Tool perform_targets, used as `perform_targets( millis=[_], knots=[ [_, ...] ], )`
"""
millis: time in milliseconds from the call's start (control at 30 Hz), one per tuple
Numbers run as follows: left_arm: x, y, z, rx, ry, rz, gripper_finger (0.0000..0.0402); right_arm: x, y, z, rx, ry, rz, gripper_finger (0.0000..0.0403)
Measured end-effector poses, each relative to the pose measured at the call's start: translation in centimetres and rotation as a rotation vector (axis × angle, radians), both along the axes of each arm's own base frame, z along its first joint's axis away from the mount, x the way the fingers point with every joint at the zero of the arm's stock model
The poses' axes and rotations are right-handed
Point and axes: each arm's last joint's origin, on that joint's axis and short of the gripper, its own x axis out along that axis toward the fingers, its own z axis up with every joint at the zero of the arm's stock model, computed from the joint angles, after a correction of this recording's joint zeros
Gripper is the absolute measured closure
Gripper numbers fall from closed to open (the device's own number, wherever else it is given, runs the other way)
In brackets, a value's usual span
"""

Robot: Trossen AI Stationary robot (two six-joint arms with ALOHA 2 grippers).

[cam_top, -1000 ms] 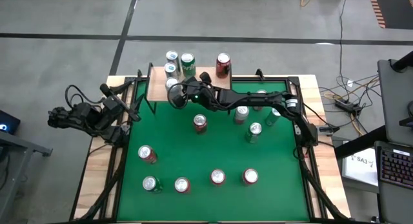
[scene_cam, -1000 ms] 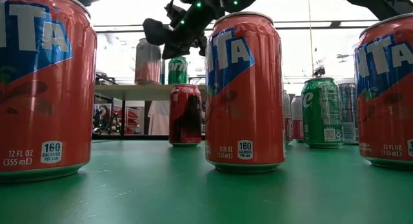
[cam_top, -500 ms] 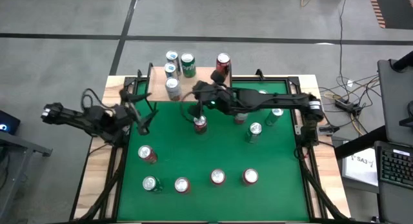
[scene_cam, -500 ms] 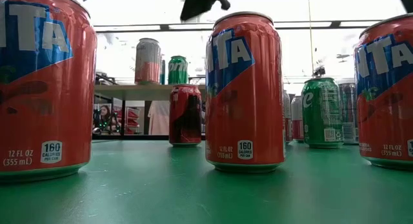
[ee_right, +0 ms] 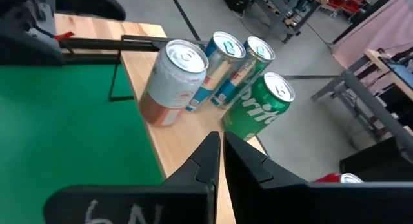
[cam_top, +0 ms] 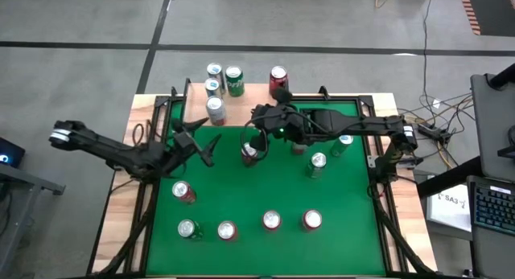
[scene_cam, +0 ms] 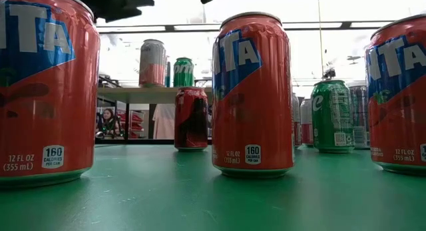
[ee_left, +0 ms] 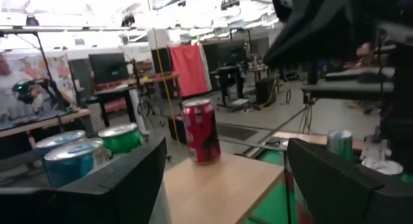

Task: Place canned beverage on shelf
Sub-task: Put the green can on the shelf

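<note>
The shelf (cam_top: 241, 112) is pale, matt wood. The cans (scene_cam: 252, 91) are glossy metal. The surface (cam_top: 241, 190) looks matt green, smooth. The fingers (ee_right: 206, 162) are matt black.

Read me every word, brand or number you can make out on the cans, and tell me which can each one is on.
"ITA": middle orange can, a cut-off brand name.
"12 FL OZ (355 mL)" and "160 CALORIES PER CAN": same can, also on the left orange can.
"Sprite": green can on the shelf.
Letters on the dark red can and the green can on the table: too blurred or cut off.
</note>
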Motion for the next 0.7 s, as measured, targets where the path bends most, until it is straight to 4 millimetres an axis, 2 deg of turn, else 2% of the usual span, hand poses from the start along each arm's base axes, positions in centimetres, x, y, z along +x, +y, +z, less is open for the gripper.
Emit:
perform_targets(
  millis=[267,700],
  knots=[
    [1.6,-0.3,-0.1,-0.003,0.056,0.084,0.0075,-0.3,0.0,0.2,-0.032,0.029,0.019,0.039],
    [2.4,0.5,-1.5,-0.012,0.132,0.262,0.0006,-1.5,-0.4,1.1,-0.033,0.032,0.009,0.039]
  ],
)
